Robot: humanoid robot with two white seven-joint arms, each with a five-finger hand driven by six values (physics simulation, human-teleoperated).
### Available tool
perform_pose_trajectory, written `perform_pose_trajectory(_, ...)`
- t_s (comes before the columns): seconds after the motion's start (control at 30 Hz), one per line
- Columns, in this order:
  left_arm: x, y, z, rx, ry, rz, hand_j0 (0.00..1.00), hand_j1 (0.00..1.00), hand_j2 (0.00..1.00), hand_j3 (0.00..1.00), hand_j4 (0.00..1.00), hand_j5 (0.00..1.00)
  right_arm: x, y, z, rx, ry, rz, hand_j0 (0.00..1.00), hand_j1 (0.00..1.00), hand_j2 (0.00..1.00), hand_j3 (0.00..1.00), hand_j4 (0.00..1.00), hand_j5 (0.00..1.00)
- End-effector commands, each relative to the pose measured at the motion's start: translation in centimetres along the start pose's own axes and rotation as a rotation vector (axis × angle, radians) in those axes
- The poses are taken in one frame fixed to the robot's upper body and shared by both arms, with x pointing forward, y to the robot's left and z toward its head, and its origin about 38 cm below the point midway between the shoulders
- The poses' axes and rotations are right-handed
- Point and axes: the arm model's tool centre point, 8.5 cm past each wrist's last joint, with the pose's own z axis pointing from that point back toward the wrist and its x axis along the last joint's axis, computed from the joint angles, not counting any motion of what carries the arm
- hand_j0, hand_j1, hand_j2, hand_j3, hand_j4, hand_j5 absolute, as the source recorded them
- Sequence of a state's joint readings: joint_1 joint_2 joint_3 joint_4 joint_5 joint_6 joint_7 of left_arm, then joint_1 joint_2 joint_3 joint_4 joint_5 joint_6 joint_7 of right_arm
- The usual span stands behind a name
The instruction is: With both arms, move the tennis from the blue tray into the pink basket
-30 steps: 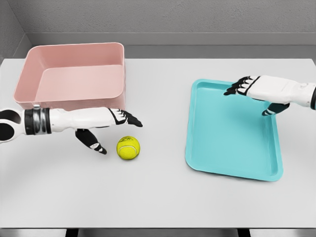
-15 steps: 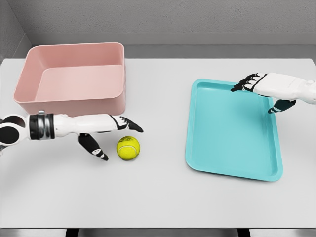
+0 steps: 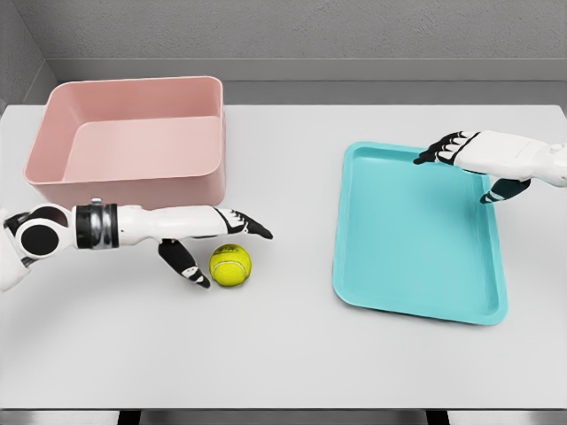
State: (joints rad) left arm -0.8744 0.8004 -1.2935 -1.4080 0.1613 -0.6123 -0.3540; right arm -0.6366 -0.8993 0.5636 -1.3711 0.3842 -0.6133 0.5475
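1. Now the tennis ball (image 3: 230, 265) lies on the tabletop (image 3: 283, 354), outside the blue tray (image 3: 416, 292).
2. Left robot hand (image 3: 208, 243) brackets it, fingers spread, grasping nothing.
3. Right robot hand (image 3: 469, 164) hovers released over the tray.
4. Next: clench, lift into the pink basket (image 3: 133, 181).

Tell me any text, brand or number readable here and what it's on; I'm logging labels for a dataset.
None can be read. The tennis ball shows a faint dark mark, too small and blurred to read. The pink basket, blue tray and both arms carry no lettering.
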Motion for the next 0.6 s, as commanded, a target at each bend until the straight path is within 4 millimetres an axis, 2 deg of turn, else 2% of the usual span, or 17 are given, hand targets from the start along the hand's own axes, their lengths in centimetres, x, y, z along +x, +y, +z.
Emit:
perform_pose_trajectory(0.0,-0.5,0.0,0.2,-0.004,0.018,-0.006,1.00,1.00,1.00,1.00,1.00,1.00,0.0,0.0,0.1,-0.003,0.001,-0.004,1.00,1.00,1.00,1.00,1.00,1.00)
perform_pose_trajectory(0.57,-0.3,-0.3,-0.9,-0.042,0.019,-0.072,1.00,1.00,1.00,1.00,1.00,1.00,0.0,0.1,0.0,0.001,0.000,-0.007,1.00,1.00,1.00,1.00,1.00,1.00)
